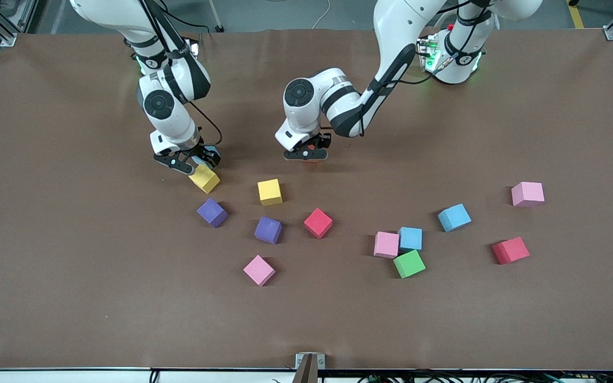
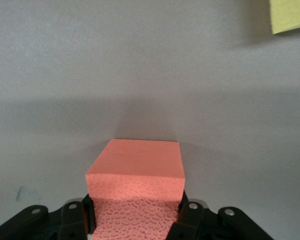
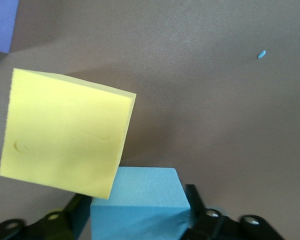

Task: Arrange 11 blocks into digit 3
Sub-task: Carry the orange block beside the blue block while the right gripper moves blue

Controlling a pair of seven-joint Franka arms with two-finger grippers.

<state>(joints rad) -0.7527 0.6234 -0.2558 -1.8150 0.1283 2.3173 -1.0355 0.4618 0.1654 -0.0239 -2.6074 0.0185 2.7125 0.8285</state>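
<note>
My right gripper (image 1: 188, 161) is down at the table toward the right arm's end. Its open jaws stand close on either side of a blue block (image 3: 140, 205). A tilted yellow block (image 1: 204, 178) (image 3: 65, 135) lies right beside that blue one. My left gripper (image 1: 306, 154) (image 2: 135, 220) is low over the middle of the table, shut on an orange block (image 2: 135, 172). Several more blocks lie scattered nearer the front camera, among them a second yellow (image 1: 270, 192), two purple (image 1: 212, 212) (image 1: 268, 230) and a red (image 1: 318, 223). No digit 3 is in view.
Toward the left arm's end a pink (image 1: 386, 244), a blue (image 1: 410, 238) and a green block (image 1: 408, 263) sit clustered and touching. Another blue (image 1: 454, 217), a pink (image 1: 527, 193) and a red (image 1: 511, 250) lie apart. A lone pink block (image 1: 259, 270) lies nearest the camera.
</note>
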